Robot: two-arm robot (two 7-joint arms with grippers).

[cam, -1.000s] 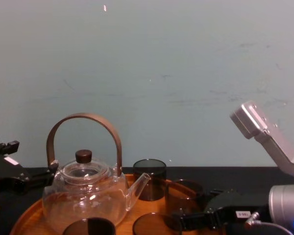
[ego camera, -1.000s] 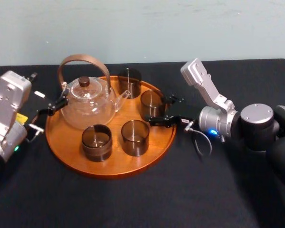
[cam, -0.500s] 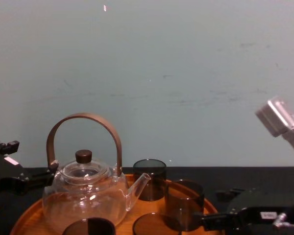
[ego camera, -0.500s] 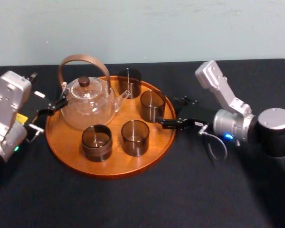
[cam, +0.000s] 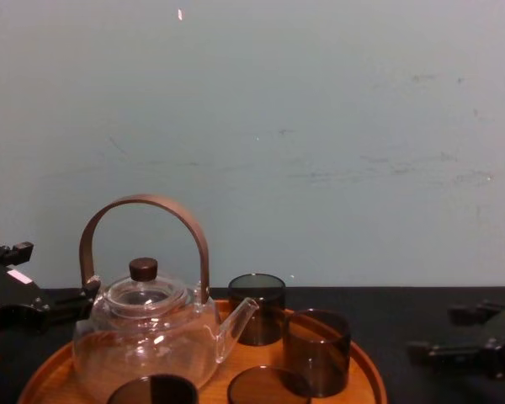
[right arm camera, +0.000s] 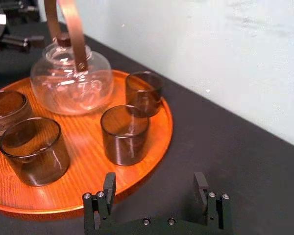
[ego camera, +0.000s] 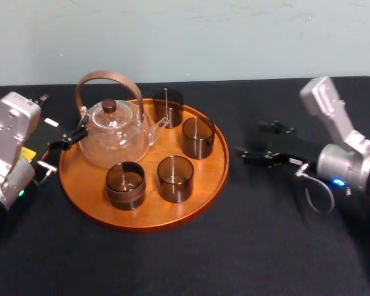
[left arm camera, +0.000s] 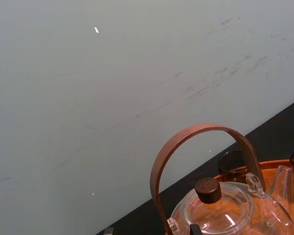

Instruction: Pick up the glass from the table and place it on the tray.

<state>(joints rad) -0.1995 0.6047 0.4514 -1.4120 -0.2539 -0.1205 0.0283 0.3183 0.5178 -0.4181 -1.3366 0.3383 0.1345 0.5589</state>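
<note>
The round orange-brown tray (ego camera: 92, 203) lies on the black table (ego camera: 246, 246) and carries a glass teapot (ego camera: 114, 132) and several smoky glasses. The glass (ego camera: 198, 137) at the tray's right side stands upright, also seen in the right wrist view as the glass (right arm camera: 125, 134) and in the chest view as the glass (cam: 317, 352). My right gripper (ego camera: 251, 140) hangs open and empty over the table, to the right of the tray and clear of the rim; the right gripper (right arm camera: 155, 188) faces that glass. My left gripper (ego camera: 65, 139) sits open at the tray's left edge beside the teapot.
Three more smoky glasses stand on the tray: one at the back (ego camera: 168, 106), two at the front (ego camera: 175, 177) (ego camera: 125, 184). The teapot's tall brown handle (ego camera: 105, 77) arches over it. Bare black table stretches to the right and in front of the tray.
My right gripper, with its fingers either side of the right-hand glass a second ago, has drawn back to the right, off the tray. The glass stays put. The left arm has not moved.
</note>
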